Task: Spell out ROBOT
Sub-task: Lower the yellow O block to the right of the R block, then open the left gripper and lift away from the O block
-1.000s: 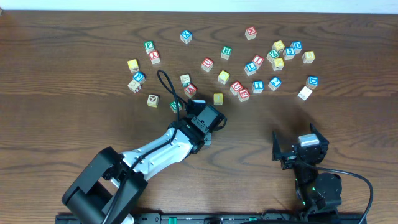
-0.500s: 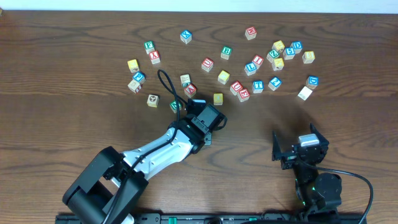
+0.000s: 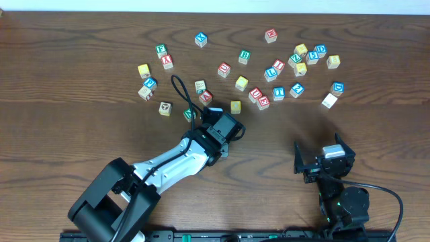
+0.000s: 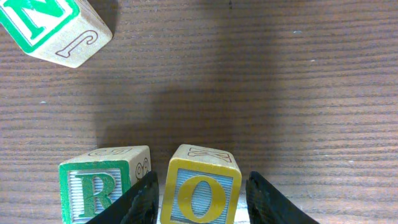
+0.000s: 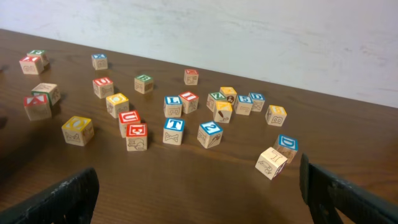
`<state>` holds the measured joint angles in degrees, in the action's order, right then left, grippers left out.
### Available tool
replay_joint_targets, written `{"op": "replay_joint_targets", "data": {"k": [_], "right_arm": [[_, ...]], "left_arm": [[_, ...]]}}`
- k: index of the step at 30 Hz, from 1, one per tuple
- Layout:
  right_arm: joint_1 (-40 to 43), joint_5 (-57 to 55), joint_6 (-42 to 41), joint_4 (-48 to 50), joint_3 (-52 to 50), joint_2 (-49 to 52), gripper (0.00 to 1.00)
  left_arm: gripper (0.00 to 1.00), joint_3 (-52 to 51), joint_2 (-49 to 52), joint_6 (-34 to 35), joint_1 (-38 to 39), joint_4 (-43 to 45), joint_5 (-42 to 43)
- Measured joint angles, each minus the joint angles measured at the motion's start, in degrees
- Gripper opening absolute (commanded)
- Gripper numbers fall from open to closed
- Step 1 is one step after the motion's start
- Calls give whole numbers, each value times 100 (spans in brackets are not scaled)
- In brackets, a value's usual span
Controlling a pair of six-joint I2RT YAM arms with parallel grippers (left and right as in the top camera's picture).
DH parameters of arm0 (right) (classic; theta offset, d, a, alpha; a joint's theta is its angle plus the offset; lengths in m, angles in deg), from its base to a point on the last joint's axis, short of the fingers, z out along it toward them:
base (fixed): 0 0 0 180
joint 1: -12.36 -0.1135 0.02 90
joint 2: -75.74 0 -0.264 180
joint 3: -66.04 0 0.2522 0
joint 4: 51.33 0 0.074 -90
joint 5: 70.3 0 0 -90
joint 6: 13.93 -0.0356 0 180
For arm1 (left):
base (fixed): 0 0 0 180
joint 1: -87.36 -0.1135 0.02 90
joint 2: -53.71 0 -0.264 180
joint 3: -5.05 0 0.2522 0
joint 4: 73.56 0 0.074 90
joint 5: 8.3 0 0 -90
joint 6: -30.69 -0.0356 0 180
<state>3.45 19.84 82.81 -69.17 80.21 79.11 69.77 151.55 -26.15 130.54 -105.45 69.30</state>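
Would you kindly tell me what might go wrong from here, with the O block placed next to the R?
1. The left pincer straddles the yellow-bordered wooden O block. One finger sits in the narrow gap beside the green-bordered wooden R block, so opening or withdrawing may knock R out of line.
2. The blue-topped wooden T block lies close to a red-topped wooden block, so grasping T could bump it.

The top camera looked straight down on the whole tabletop [image 3: 80, 40]. The left wrist one sat very close; the right looked low across the same blocks [image 5: 173, 130].
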Motion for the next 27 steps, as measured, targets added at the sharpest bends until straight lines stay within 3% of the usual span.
{"op": "replay_joint_targets", "data": {"k": [27], "right_arm": [[0, 0, 0, 0, 0, 0, 99]], "left_arm": [[44, 0, -103, -42, 0, -2, 0]]}}
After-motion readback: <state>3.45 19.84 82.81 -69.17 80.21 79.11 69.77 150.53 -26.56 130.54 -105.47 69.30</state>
